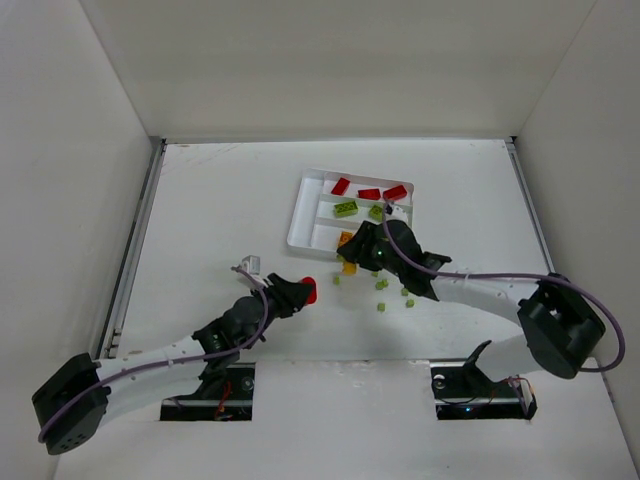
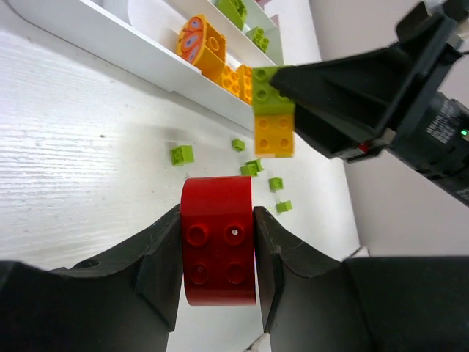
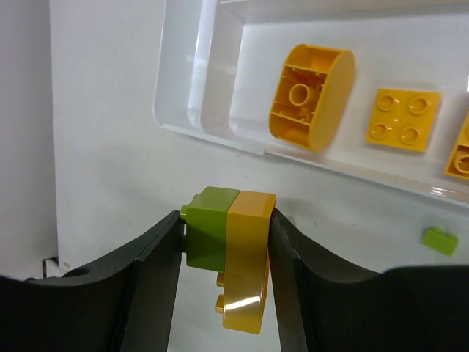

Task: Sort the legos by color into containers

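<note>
The left gripper [image 2: 218, 236] is clenching a glossy red brick [image 2: 218, 257], rounded at one end with studs on its face, and it's hanging over the matte white table [image 1: 210, 210], well apart from the tray [image 1: 297, 215]. Open tabletop is running from that side out to the metal rail [image 1: 133, 245] by the left wall. The right gripper [image 3: 227, 242] is pinching a green-and-yellow pair [image 3: 220, 231], a lime block stuck to a shiny yellow piece, and it's sitting just short of the tray's near wall, by a rounded corner. Loose green bricks [image 1: 382, 286], tiny and square, are lying scattered on the table between the two grippers, close under the right arm. The tray is showing smooth white plastic with thin upright dividers. Red bricks are lying in the far slot, green in the middle and yellow in the near one. Among the yellows, a round yellow brick [image 3: 311, 92] is lying hollow side up beside a flat yellow square [image 3: 404, 117] with four studs.
</note>
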You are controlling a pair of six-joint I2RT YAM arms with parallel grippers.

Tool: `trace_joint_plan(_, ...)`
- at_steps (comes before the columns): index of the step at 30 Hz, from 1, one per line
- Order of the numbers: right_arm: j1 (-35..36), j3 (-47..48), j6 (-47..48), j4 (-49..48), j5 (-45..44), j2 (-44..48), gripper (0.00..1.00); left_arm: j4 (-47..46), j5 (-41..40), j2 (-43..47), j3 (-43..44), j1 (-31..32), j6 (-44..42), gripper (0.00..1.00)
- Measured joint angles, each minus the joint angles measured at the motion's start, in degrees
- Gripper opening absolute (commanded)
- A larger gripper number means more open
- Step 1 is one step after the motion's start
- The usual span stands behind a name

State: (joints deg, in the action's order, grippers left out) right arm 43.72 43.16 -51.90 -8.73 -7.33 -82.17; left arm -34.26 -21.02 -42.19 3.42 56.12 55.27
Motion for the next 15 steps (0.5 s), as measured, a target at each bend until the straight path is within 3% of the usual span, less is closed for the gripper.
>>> trace_joint_plan(6,-2.5,-5.7,1.4,-0.9,-0.5,6.6,0.48,2.8,0.4,-7.4,8.3,-5.5,-4.1,0.19)
trace_joint_plan(15,-5.5,-16.5,3.1,-1.1,-1.3,18.9,0.48,1.5,6.3,-42.4,42.6,-15.1,-13.5,0.19)
